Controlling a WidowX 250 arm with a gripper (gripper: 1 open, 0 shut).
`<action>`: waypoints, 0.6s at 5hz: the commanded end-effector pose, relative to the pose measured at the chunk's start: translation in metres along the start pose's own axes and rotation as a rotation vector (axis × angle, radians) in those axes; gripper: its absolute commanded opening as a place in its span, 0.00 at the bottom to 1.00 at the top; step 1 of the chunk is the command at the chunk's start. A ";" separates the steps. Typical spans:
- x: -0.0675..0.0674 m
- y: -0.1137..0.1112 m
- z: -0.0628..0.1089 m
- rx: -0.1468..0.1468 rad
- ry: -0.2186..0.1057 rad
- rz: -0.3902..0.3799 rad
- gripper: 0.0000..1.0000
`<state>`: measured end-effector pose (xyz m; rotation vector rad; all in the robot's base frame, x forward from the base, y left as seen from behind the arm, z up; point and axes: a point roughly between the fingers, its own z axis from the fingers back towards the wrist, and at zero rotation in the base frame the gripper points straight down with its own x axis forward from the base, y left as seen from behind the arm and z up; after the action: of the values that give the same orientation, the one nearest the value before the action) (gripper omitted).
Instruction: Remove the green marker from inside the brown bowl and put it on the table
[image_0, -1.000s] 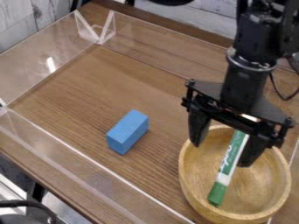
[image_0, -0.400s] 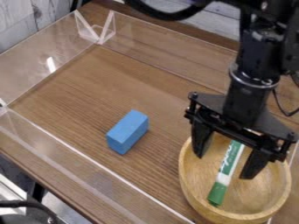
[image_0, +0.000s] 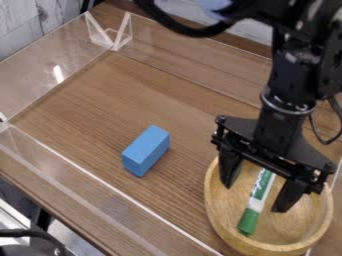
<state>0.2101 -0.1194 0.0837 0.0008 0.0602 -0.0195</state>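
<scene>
The brown bowl (image_0: 310, 222) sits at the table's near right corner. Inside it lies the green marker (image_0: 254, 205), white-barrelled with its green cap toward the bowl's near rim. My black gripper (image_0: 262, 183) points straight down over the bowl, open, with one finger (image_0: 231, 166) left of the marker and the other (image_0: 293, 191) right of it. The fingertips reach down inside the bowl beside the marker's upper half. Nothing is held between them. The marker's far end is hidden behind the gripper body.
A blue rectangular block (image_0: 146, 150) lies on the wood-grain table (image_0: 120, 100) left of the bowl. Low clear acrylic walls (image_0: 54, 70) border the table, with a folded clear piece (image_0: 110, 35) at the far corner.
The open gripper has come down lower over the bowl, its fingers now straddling the marker. The marker, bowl and block have not moved.
</scene>
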 end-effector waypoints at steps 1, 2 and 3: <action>0.005 -0.003 0.003 -0.011 -0.042 -0.015 1.00; 0.007 -0.003 -0.001 -0.007 -0.054 -0.021 1.00; 0.010 -0.003 -0.004 -0.001 -0.067 -0.028 1.00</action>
<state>0.2167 -0.1189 0.0720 0.0084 0.0216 -0.0337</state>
